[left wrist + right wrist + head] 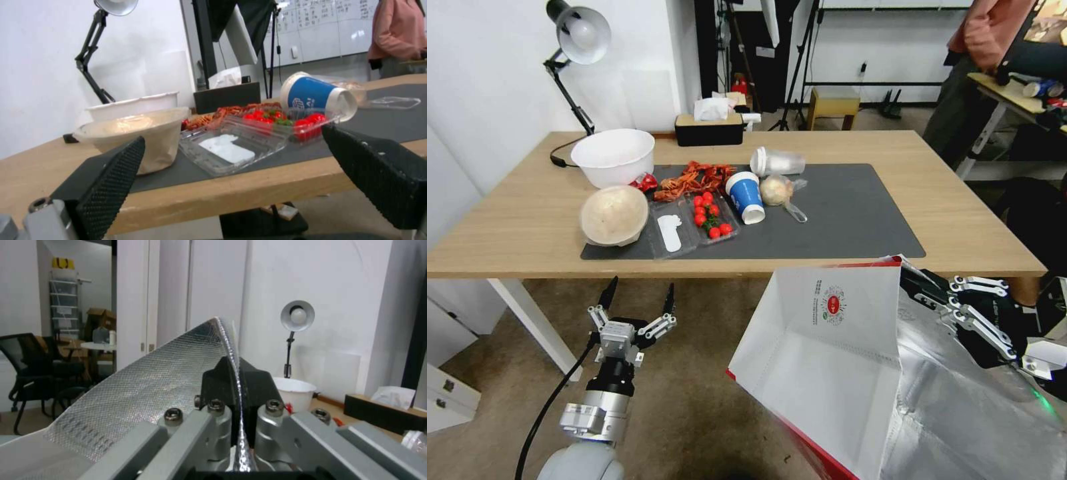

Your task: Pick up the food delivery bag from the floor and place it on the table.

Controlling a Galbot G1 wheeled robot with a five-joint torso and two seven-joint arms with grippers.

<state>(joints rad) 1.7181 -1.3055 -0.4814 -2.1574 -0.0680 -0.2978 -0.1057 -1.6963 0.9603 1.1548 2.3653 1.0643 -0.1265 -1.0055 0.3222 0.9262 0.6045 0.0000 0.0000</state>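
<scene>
Ahead of the right gripper [924, 283], the table's [960, 227] right end lies bare; food containers [694, 220] crowd the mat's [854, 220] left half.

The left hand [639, 295] had slim black fingers with dimpled pads [109, 178], silver linkages, a ribbed metal wrist and a black cable. The right hand [236, 380] showed silver links, hex screws and black tips.
</scene>
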